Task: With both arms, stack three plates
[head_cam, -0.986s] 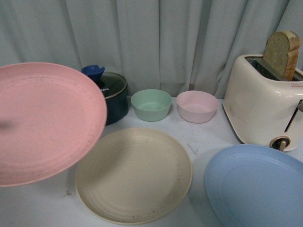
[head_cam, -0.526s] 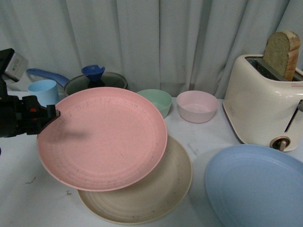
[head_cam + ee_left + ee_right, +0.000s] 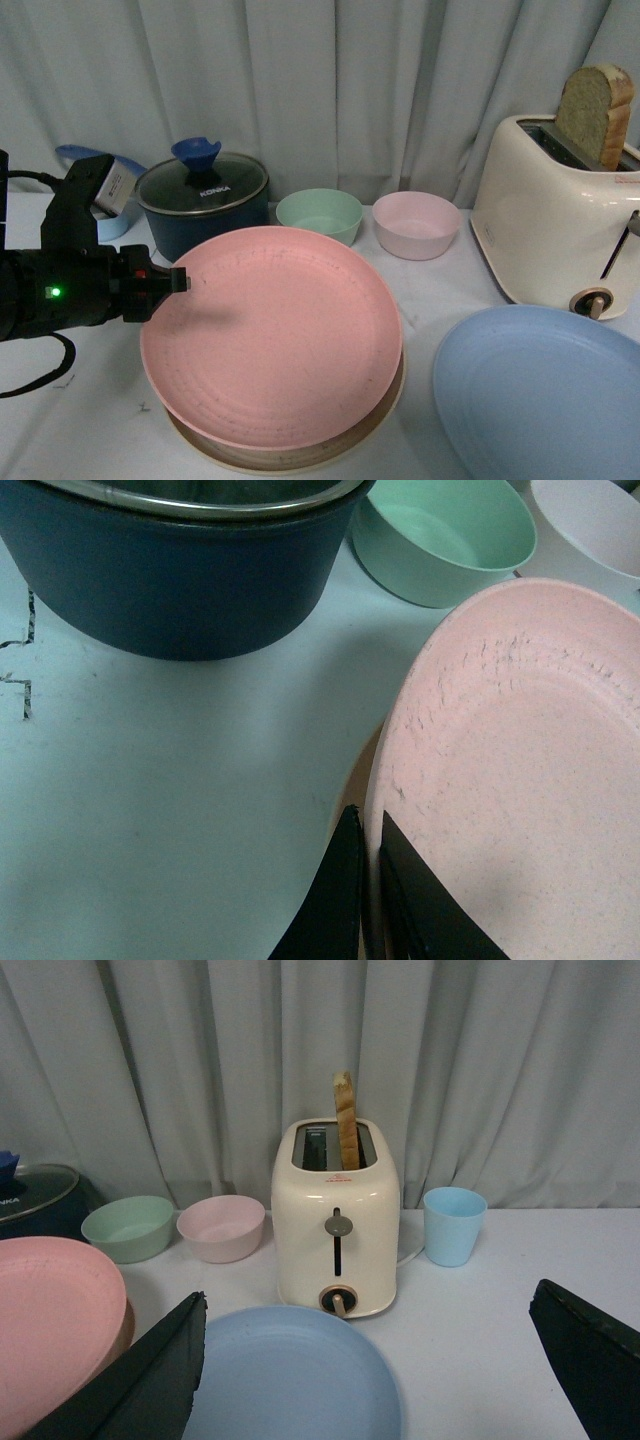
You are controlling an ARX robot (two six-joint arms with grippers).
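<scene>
My left gripper (image 3: 178,282) is shut on the left rim of the pink plate (image 3: 272,335). The pink plate lies over the cream-beige plate (image 3: 290,462), which shows only as a rim along the front. In the left wrist view my left gripper (image 3: 368,830) pinches the pink plate's (image 3: 520,780) edge, with a sliver of the cream-beige plate (image 3: 350,790) below. The light blue plate (image 3: 540,395) lies on the table at the right. In the right wrist view my right gripper (image 3: 370,1340) is open above the light blue plate (image 3: 290,1375); the pink plate (image 3: 50,1320) shows at the side.
A dark blue pot (image 3: 205,200) with a glass lid stands behind the pink plate. A green bowl (image 3: 319,220) and a pink bowl (image 3: 416,224) stand by the curtain. A cream toaster (image 3: 555,220) holding bread stands at the right. A blue cup (image 3: 453,1224) stands beside the toaster.
My left arm has carried the pink plate right and down, from held up at the left to lying over the cream-beige plate. The light blue plate has not moved.
</scene>
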